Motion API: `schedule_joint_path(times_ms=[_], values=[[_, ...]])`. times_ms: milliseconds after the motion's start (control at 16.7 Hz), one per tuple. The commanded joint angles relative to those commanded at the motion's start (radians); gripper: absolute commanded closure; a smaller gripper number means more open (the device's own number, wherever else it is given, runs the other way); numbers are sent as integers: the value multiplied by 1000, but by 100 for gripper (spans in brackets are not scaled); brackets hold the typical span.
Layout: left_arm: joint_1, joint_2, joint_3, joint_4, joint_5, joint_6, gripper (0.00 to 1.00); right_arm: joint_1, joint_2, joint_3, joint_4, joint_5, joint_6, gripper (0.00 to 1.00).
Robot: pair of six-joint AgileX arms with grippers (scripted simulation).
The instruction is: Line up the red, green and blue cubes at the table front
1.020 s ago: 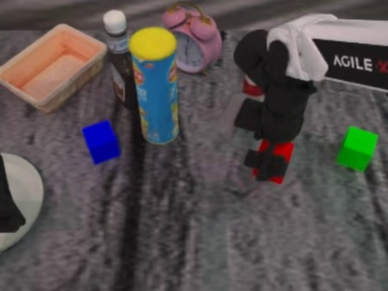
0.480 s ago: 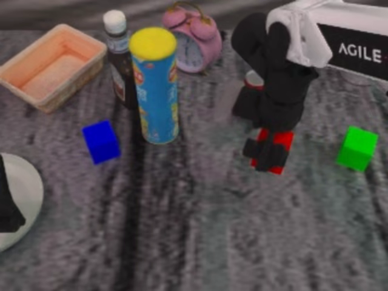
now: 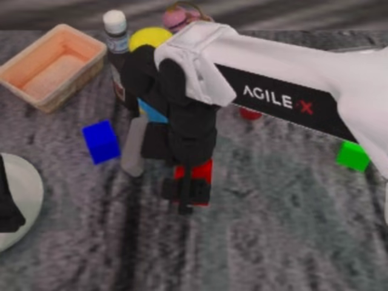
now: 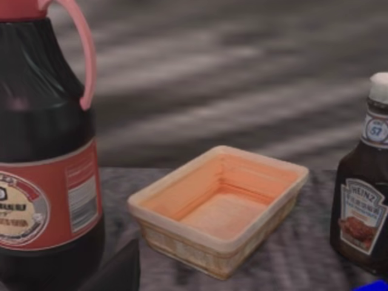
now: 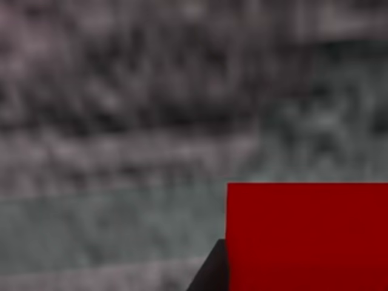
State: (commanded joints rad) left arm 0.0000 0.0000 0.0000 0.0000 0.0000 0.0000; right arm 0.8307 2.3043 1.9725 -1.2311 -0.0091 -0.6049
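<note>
My right gripper (image 3: 188,191) is shut on the red cube (image 3: 200,173) and holds it over the table (image 3: 273,230), left of the middle. In the right wrist view the red cube (image 5: 309,236) fills the corner beside one dark finger (image 5: 209,276). The blue cube (image 3: 101,141) rests on the cloth to the left of that gripper, and its corner (image 4: 373,286) shows in the left wrist view. The green cube (image 3: 353,156) sits at the far right, partly under the right arm. My left arm (image 3: 7,206) stays parked at the left edge.
At the back left stand an orange basket (image 3: 51,63), a dark sauce bottle (image 3: 115,33) and a yellow-topped can (image 3: 145,39). A pink clock (image 3: 179,15) and a small red can (image 3: 250,113) peek out behind the arm. The left wrist view shows a large dark jug (image 4: 42,151).
The right arm has swung far to the left and toward the table front with the red cube in its grip. It now covers the yellow-topped can and the clock.
</note>
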Motion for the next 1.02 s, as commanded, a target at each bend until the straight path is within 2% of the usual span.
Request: schedule_joint_path(times_ms=[180,300,660,1020], values=[[0,0,0,0,0,0,0,116,34,80,-43,-1,16,100],[0,0,0,0,0,0,0,149,43,105,-55,-1,21,100],[0,0,0,0,0,0,0,149,41,89,-37,-1,22,100],[0,0,0,0,0,0,0,151,82,-71,164,-1,24,100]])
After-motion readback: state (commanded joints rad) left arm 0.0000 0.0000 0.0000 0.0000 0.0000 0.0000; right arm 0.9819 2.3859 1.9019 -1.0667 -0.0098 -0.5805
